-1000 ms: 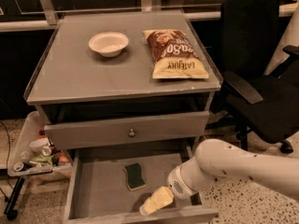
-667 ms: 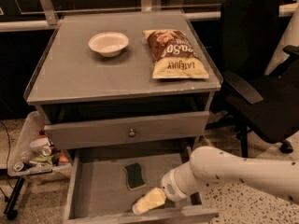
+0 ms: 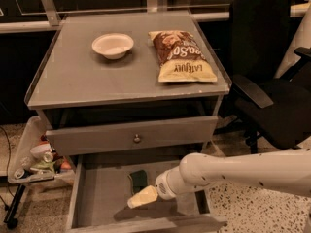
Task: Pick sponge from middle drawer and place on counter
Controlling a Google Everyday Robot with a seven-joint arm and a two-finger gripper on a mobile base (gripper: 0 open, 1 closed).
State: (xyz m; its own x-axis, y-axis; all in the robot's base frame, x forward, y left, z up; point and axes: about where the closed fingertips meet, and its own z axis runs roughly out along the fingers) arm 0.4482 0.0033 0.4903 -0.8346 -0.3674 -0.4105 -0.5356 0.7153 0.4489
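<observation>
The sponge (image 3: 138,179) lies flat on the floor of the open middle drawer (image 3: 97,198), dark green side up with a thin yellow edge, near the drawer's middle back. My gripper (image 3: 141,198) reaches in from the right on a white arm and hangs over the drawer just in front of the sponge, a little below it in the picture. The counter (image 3: 82,76) is the grey cabinet top above.
A white bowl (image 3: 112,45) and a brown and yellow chip bag (image 3: 181,55) sit on the counter. A closed drawer front with a round knob (image 3: 137,138) is above the open drawer. A black office chair (image 3: 272,81) stands at the right, a cluttered tray (image 3: 34,159) at the left.
My gripper has moved left and slightly back over the drawer floor, closer to the sponge. The sponge has not moved.
</observation>
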